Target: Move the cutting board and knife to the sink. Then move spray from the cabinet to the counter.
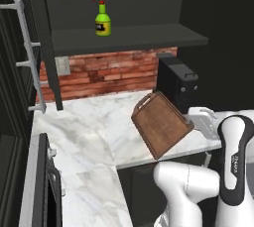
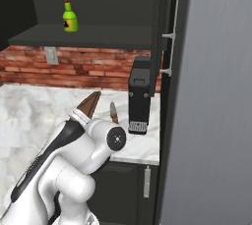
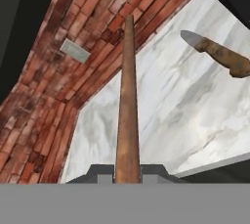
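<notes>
The gripper (image 3: 128, 173) pinches the board (image 1: 162, 123) by its edge, tilted above the counter (image 1: 94, 132) — the spray's (image 1: 102, 19) dark label unreadable.

1. Spray (image 2: 69, 17) stands upright on the open cabinet (image 2: 83, 36) shelf.
2. Cutting board (image 2: 89, 105) is raised edge-on above the counter (image 2: 29, 106).
3. Knife (image 2: 113, 112) lies just beside the board.

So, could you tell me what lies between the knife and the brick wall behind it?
In the hand view, only bare marble counter lies between the knife and the brick wall; the held cutting board rises edge-on beside that stretch.
</notes>
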Available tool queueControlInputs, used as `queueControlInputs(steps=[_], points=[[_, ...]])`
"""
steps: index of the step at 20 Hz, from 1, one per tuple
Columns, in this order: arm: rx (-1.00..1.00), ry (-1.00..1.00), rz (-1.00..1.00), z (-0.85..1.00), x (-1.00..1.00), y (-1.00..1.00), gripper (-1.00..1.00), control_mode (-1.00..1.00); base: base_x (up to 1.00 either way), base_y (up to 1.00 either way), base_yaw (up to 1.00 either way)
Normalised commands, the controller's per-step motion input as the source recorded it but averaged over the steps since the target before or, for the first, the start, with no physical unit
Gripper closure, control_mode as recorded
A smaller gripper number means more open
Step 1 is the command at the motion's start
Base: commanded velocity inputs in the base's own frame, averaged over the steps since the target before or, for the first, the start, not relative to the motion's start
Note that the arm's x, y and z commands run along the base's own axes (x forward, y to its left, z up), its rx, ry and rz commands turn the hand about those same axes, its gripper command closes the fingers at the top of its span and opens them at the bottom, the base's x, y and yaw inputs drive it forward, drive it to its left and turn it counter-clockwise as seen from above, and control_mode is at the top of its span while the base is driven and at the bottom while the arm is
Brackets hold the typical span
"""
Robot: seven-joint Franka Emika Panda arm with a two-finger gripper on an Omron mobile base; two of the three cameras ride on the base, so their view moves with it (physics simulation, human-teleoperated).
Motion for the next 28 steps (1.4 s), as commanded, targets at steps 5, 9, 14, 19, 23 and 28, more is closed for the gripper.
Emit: queueControlInputs(steps=[5, 9, 14, 19, 23, 28], points=[[0.00, 0.00, 0.00, 0.00, 0.00, 0.00, 1.00, 1.00, -0.41, 0.00, 0.00], [0.00, 0.00, 0.00, 0.00, 0.00, 0.00, 1.00, 1.00, -0.44, 0.00, -0.03], [0.00, 0.00, 0.00, 0.00, 0.00, 0.00, 1.00, 1.00, -0.41, 0.00, -0.03], [0.00, 0.00, 0.00, 0.00, 0.00, 0.00, 1.00, 1.00, -0.70, 0.00, -0.01], [0.00, 0.00, 0.00, 0.00, 0.00, 0.00, 1.00, 1.00, -0.84, -0.04, 0.00], [0.00, 0.00, 0.00, 0.00, 0.00, 0.00, 1.00, 1.00, -0.92, -0.08, 0.00]])
